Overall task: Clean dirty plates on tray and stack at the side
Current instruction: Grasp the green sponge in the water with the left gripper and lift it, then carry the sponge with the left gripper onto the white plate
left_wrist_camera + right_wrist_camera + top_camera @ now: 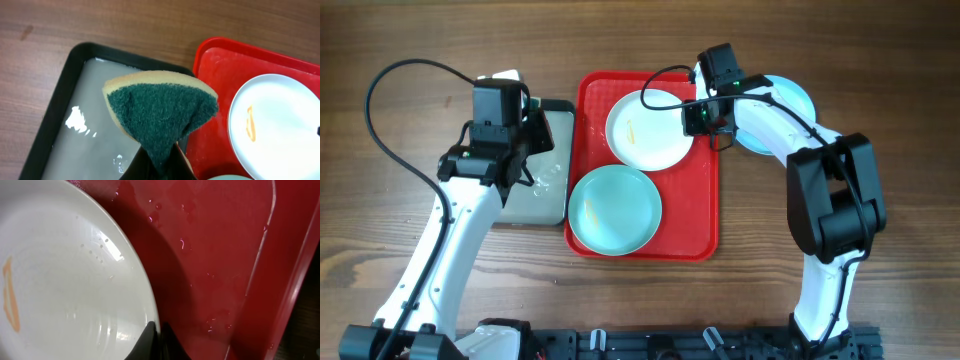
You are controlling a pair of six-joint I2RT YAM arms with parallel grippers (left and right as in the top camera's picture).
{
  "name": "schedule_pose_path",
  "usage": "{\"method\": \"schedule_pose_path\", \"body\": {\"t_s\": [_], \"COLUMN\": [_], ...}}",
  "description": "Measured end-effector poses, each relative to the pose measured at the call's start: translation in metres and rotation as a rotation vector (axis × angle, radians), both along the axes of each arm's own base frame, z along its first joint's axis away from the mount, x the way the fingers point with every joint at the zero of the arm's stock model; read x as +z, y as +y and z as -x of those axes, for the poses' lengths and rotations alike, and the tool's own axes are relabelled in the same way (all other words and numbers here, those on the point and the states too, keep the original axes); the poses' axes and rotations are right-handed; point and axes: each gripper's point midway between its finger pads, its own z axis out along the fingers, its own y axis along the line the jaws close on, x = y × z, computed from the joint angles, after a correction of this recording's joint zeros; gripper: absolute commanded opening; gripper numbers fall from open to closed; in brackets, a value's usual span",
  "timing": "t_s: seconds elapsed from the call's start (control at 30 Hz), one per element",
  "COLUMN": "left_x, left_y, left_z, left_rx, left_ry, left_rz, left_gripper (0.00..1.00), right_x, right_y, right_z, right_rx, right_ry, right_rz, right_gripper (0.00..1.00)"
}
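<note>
The red tray (698,200) lies mid-table. On its far half sits a white plate (645,135) with an orange-yellow smear (250,122). A mint plate (615,208) fills the near half. Another mint plate (790,100) lies on the wood right of the tray, partly hidden by my right arm. My right gripper (703,118) is shut on the white plate's (65,280) right rim, which is pinched between its black fingertips (150,332). My left gripper (160,167) is shut on a green-and-yellow sponge (160,110), held over the grey tray's corner next to the red tray (215,100).
A black-rimmed grey tray (552,205) holding shallow water lies just left of the red tray, under my left arm. Water droplets spot the red tray floor (210,270). Bare wooden table (400,230) surrounds both trays.
</note>
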Motion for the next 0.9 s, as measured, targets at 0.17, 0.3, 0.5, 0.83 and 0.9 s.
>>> {"method": "schedule_pose_path", "body": {"t_s": [0.17,0.3,0.5,0.83,0.9], "left_x": [0.013,-0.013,-0.011,-0.074,-0.062], "left_y": [-0.002,-0.004,0.002,-0.013,-0.040], "left_z": [-0.022,-0.026,-0.055,-0.057,-0.075], "left_rx": [-0.028,-0.048,-0.076,-0.158,-0.219], "left_ry": [-0.098,-0.015,0.213,0.373,0.284], "left_rz": [-0.017,-0.035,-0.140,-0.103,0.007], "left_gripper": [0.04,0.04,0.04,0.04,0.04], "right_x": [0.000,0.000,0.000,0.000,0.000], "right_y": [0.000,0.000,0.000,0.000,0.000], "right_z": [0.000,0.000,0.000,0.000,0.000], "right_rx": [0.003,0.003,0.003,0.010,0.010], "right_ry": [-0.001,-0.001,-0.001,-0.003,-0.003], "right_rz": [0.001,0.001,0.001,0.003,0.003], "right_gripper": [0.05,0.05,0.05,0.14,0.14]}}
